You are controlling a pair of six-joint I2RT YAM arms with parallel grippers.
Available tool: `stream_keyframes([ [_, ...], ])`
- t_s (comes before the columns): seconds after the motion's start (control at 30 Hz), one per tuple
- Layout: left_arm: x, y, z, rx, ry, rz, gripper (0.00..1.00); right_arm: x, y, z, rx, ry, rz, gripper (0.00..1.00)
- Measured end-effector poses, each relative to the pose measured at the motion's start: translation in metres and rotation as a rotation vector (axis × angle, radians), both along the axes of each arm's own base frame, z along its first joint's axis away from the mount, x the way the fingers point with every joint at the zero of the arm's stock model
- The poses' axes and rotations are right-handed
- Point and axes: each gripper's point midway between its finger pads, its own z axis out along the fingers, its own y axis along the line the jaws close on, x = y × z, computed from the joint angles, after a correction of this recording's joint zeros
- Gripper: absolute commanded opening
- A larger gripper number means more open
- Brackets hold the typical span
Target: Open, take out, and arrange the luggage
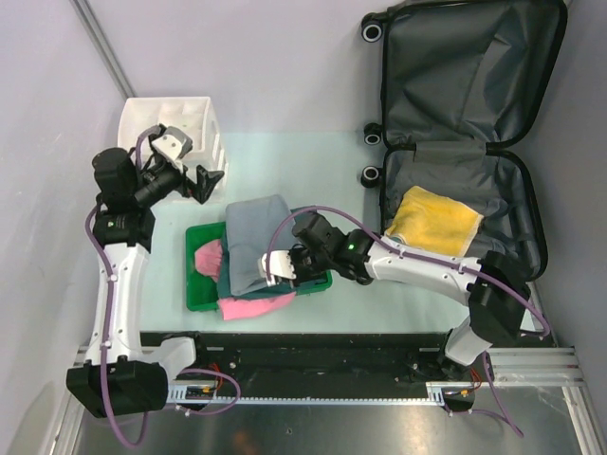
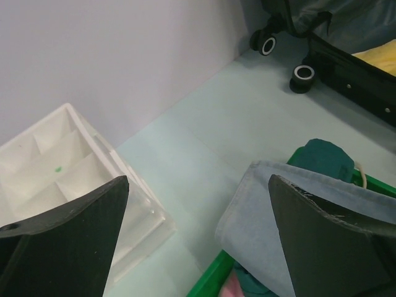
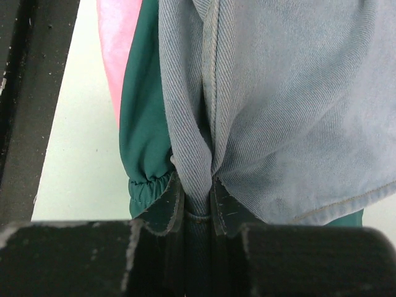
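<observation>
Luggage (image 1: 465,85) lies open (top edge cropped), near corner behind right arm (image 1: 427,270).

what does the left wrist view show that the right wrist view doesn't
Only the left wrist view: the left gripper open and empty, the white compartmented plastic box, the green plastic tray's rim, and the black-wheeled hard-shell suitcase with a yellow cloth inside.
Only the right wrist view: the right gripper shut on a fold of the grey-blue denim garment.
Both: that denim garment, the dark green garment under it, pink cloth and the pale table.
</observation>
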Motion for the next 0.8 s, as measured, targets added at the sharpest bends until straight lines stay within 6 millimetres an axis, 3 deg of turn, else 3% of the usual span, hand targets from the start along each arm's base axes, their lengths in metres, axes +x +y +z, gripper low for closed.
stream_keyframes([
  [0.07,0.000,-0.002,-0.006,-0.012,0.019,-0.009,1.00,-0.002,0.001,-0.002,0.000,0.009,0.013,0.49],
  [0.1,-0.001,-0.002,-0.009,-0.018,0.029,-0.011,1.00,-0.003,0.001,-0.003,-0.001,0.016,0.015,0.66],
  [0.13,-0.001,-0.003,-0.013,-0.023,0.040,-0.013,1.00,-0.007,0.001,-0.004,-0.006,0.025,0.027,0.71],
  [0.3,-0.004,-0.008,-0.025,-0.033,0.080,-0.035,1.00,-0.017,0.001,-0.004,-0.004,0.073,0.030,0.85],
  [0.37,-0.006,-0.014,-0.028,-0.034,0.097,-0.048,1.00,-0.007,-0.007,0.006,0.011,0.123,-0.022,0.87],
  [0.43,-0.009,-0.021,-0.032,-0.031,0.115,-0.062,1.00,0.014,-0.022,0.027,0.055,0.151,-0.104,0.88],
  [0.53,-0.013,-0.035,-0.037,-0.024,0.135,-0.094,1.00,0.060,-0.064,0.078,0.182,0.164,-0.276,0.90],
  [0.67,-0.019,-0.054,-0.041,-0.012,0.150,-0.138,1.00,0.126,-0.161,0.143,0.366,0.127,-0.579,0.82],
  [0.73,-0.019,-0.061,-0.044,-0.007,0.161,-0.153,1.00,0.153,-0.212,0.153,0.412,0.118,-0.743,0.77],
  [0.8,-0.018,-0.066,-0.046,-0.004,0.170,-0.162,1.00,0.170,-0.249,0.145,0.417,0.144,-0.878,0.74],
])
